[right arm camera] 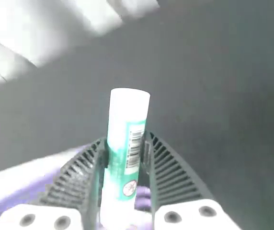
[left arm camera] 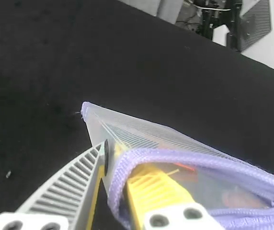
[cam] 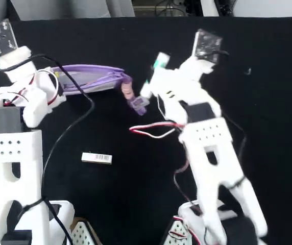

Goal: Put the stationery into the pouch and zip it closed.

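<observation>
Purple pouch: rim was clenched by left gripper, far-left worktop.
Glue stick: was grasped by right gripper.
Step needed: stick slid lengthwise into mouth before release.

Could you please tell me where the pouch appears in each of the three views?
High view: the pouch is upper left, by the left arm.
Left wrist view: the pouch is pinched at its rim by the left gripper.
Right wrist view: a purple blur behind the right gripper, which holds the glue stick.
Shared landmark: the black table.
</observation>
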{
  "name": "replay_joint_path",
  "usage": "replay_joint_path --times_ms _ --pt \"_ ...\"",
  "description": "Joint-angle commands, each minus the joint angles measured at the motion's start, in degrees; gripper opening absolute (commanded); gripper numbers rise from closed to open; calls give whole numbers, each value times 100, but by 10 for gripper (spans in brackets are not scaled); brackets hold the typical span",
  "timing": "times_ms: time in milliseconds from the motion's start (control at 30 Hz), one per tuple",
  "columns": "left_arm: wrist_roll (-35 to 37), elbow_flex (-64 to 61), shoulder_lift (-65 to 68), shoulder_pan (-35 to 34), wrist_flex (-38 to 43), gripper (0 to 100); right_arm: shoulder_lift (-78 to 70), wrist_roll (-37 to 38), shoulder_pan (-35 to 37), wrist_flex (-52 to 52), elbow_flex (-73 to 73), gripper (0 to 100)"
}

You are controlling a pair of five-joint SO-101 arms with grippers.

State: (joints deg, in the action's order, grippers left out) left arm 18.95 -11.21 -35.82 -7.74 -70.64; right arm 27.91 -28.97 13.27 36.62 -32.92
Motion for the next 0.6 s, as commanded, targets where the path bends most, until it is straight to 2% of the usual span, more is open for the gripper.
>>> replay_joint_path --times_ms 0,367,467,567 --pt "123 576 -158 277 -246 28 989 53 -79 -510 57 11" --pt "132 426 -149 435 -237 28 1675 0 -9 -1758 48 11" --pt "132 295 -149 435 -132 28 1851 0 352 -1978 -40 11" --pt "132 -75 -149 409 167 28 2088 9 1020 -2585 -576 11"
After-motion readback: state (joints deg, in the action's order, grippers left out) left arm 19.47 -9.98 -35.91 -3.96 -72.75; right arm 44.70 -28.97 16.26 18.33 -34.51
